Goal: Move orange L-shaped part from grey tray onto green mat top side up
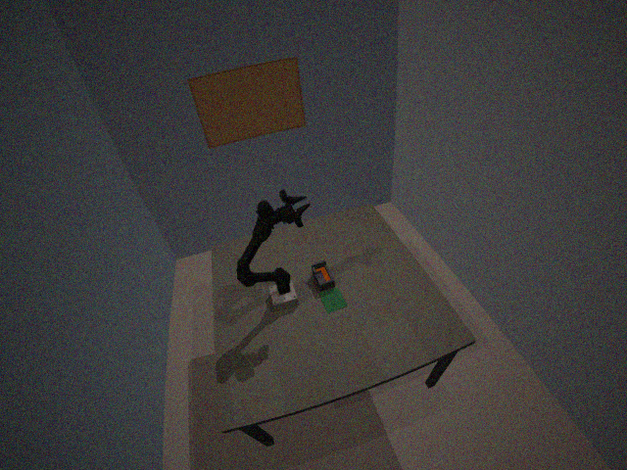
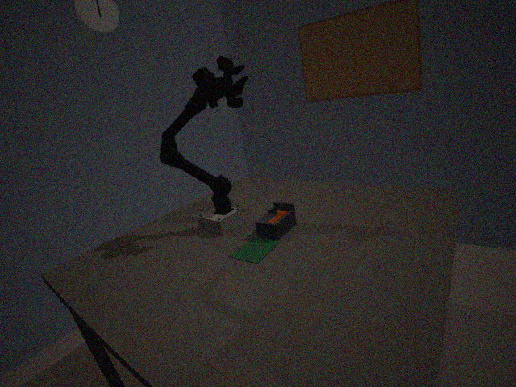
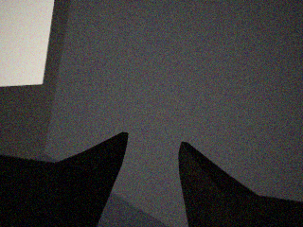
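Note:
The orange L-shaped part (image 1: 322, 274) (image 2: 277, 217) lies in the grey tray (image 1: 326, 286) (image 2: 266, 230), its top showing; it looks level with the tray's top, though it is small and dim in the top and exterior views. The green mat (image 1: 333, 301) (image 2: 254, 250) lies against the tray's near end and holds nothing. My gripper (image 1: 307, 201) (image 2: 245, 71) (image 3: 153, 143) is partly open and empty, raised high above the table and well away from the tray. The wrist view shows only walls between and beyond the fingertips, no part, tray or mat.
The arm's white base plate (image 1: 290, 298) (image 2: 212, 217) stands on the table (image 1: 384, 323) (image 2: 333, 283), to the left of the tray. A raised dark block (image 2: 285, 205) stands at the tray's far end. An orange panel (image 1: 248, 103) (image 2: 362, 54) hangs on the wall behind.

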You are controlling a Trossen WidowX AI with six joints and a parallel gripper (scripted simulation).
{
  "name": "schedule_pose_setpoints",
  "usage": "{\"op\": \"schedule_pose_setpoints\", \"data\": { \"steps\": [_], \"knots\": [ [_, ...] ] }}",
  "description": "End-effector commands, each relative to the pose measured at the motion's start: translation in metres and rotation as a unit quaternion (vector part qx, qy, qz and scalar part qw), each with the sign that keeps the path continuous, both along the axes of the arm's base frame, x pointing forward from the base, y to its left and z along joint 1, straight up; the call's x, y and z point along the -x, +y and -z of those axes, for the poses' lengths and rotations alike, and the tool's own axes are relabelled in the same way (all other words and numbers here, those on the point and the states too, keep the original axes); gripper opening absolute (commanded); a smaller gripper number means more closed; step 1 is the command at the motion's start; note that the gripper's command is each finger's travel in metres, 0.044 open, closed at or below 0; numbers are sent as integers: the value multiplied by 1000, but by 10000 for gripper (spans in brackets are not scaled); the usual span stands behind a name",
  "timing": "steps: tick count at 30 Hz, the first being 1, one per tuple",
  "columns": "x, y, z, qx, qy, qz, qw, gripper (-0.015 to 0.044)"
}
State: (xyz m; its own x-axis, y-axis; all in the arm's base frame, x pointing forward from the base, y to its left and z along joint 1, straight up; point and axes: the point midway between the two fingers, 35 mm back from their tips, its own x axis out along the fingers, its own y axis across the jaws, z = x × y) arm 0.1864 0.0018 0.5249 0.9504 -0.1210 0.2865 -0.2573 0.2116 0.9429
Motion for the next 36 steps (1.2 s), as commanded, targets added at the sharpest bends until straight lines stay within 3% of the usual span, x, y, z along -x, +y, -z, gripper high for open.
{"op": "schedule_pose_setpoints", "data": {
  "steps": [1,6,11,19,23,32,36],
  "knots": [
    [-51,28,49,118,111,-13,987,180],
    [-97,54,123,247,254,-53,934,180],
    [-123,69,212,354,397,-118,839,180],
    [-101,75,361,460,601,-303,579,180],
    [-72,73,404,457,653,-390,461,180],
    [-71,73,408,456,655,-395,455,180],
    [-74,74,440,456,655,-395,455,180]
  ]
}}
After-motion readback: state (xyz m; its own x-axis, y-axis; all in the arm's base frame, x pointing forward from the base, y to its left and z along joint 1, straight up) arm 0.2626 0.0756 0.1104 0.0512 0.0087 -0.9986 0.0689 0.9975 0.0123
